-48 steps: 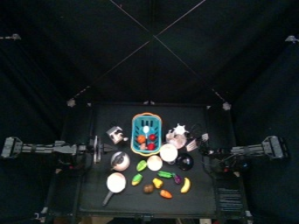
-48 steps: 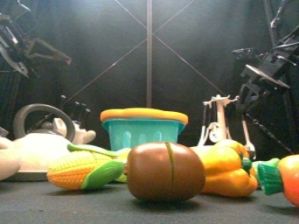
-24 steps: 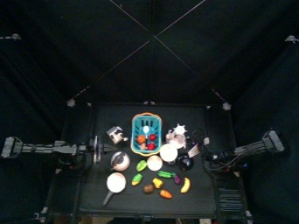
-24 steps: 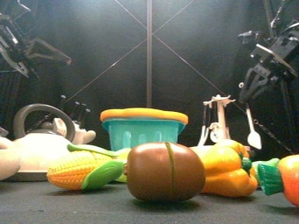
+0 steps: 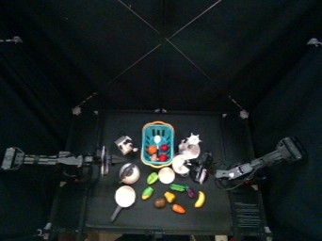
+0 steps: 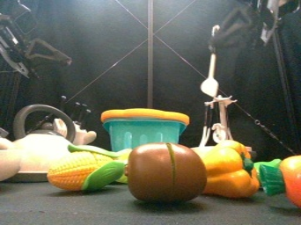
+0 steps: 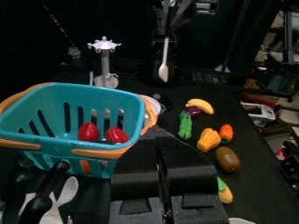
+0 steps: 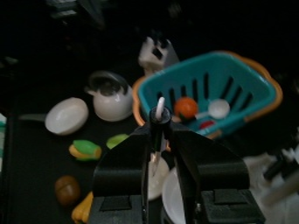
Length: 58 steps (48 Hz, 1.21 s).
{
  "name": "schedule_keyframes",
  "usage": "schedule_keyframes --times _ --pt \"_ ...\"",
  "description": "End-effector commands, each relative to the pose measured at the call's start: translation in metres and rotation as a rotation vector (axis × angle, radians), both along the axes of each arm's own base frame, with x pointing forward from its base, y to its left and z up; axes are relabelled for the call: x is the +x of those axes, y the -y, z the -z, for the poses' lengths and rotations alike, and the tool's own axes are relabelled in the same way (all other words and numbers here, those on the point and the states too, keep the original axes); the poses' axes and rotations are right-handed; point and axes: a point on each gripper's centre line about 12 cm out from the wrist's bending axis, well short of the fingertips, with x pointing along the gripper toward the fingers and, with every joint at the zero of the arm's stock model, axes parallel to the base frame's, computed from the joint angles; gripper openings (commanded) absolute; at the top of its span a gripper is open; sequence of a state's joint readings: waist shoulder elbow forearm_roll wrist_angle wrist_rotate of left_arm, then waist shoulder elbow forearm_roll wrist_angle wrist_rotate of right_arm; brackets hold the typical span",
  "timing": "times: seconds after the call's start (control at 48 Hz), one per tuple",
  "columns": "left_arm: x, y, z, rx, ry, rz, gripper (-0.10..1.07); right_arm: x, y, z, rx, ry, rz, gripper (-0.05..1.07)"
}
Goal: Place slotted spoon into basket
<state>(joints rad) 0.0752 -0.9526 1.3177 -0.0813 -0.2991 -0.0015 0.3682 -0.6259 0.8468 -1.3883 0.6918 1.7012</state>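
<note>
— Where is the white plastic slotted spoon (image 6: 209, 81) seen?

— It is held high above the table (image 5: 126, 127), well clear of everything standing there, its bowl hanging downward in the front view. It is clamped by its handle in the right claw (image 8: 158, 131), whose jaws are pressed against it on both sides in the right wrist view. In the left wrist view the spoon (image 7: 165, 65) is seen hanging in the air beyond the basket.

— And the basket?

— The small teal-blue rectangular basket with rounded corners and an orange-lit rim (image 5: 157, 138) is set near the middle of the table, towards its back. Small red and orange toy foods (image 7: 100, 134) and a white object are seen lying inside it. From the right wrist camera the basket (image 8: 211, 87) is seen below and beyond the spoon, apart from it.

— What is placed around the basket?

— A white utensil stand (image 6: 219, 119) is set just beside it on the right of the front view. In front of it lie a toy corn cob (image 6: 84, 170), a brown rounded toy (image 6: 167, 171) and a yellow toy pepper (image 6: 226, 169). A white kettle with a dark handle (image 6: 38, 145) stands to the left.

— What about the left arm?

— It is held at the table's left side. The jaws of the left claw (image 7: 160, 162) are seen close together, with nothing between them.
</note>
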Motion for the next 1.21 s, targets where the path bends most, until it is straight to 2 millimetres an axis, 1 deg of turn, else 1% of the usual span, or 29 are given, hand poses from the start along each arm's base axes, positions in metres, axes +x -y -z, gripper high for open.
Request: schedule_keyframes --times 0.0,0.083,0.167,0.25,0.375,0.479,0.562,0.688,0.896,1.0,1.188 --pt "0.002 0.000 -0.005 0.003 0.017 -0.002 -0.02 0.016 0.009 -0.029 -0.098 0.087 -0.010 0.53" --pt "0.002 -0.001 -0.006 0.005 0.018 -0.003 -0.02 0.027 0.018 -0.034 -0.156 0.095 0.009 0.53" --pt "0.002 -0.001 -0.005 0.002 0.017 -0.002 -0.02 0.038 0.026 -0.034 -0.208 0.086 0.035 0.53" --pt "0.002 0.000 -0.006 0.003 0.018 -0.002 -0.02 0.052 0.035 -0.029 -0.250 0.058 0.063 0.54" --pt "0.002 -0.001 -0.005 0.003 0.017 -0.003 -0.02 0.073 0.047 -0.015 -0.274 0.003 0.091 0.55" --pt "0.002 0.000 -0.005 0.003 0.017 -0.002 -0.02 0.087 0.050 -0.006 -0.277 -0.030 0.101 0.58" --pt "0.002 -0.001 -0.005 0.001 0.015 -0.002 -0.02 0.095 0.053 0.000 -0.277 -0.048 0.109 0.62" --pt "0.002 -0.001 -0.005 0.001 0.015 -0.004 -0.02 0.100 0.059 0.009 -0.265 -0.078 0.130 0.70" --pt "0.002 -0.001 -0.004 0.003 0.014 -0.003 -0.02 0.096 0.068 0.019 -0.214 -0.106 0.169 0.82" --pt "0.002 -0.001 -0.004 0.001 0.014 -0.003 -0.02 0.095 0.069 0.018 -0.210 -0.106 0.170 0.83" --pt "0.002 -0.001 -0.005 0.000 0.015 -0.004 -0.02 0.092 0.069 0.017 -0.206 -0.101 0.177 0.83"
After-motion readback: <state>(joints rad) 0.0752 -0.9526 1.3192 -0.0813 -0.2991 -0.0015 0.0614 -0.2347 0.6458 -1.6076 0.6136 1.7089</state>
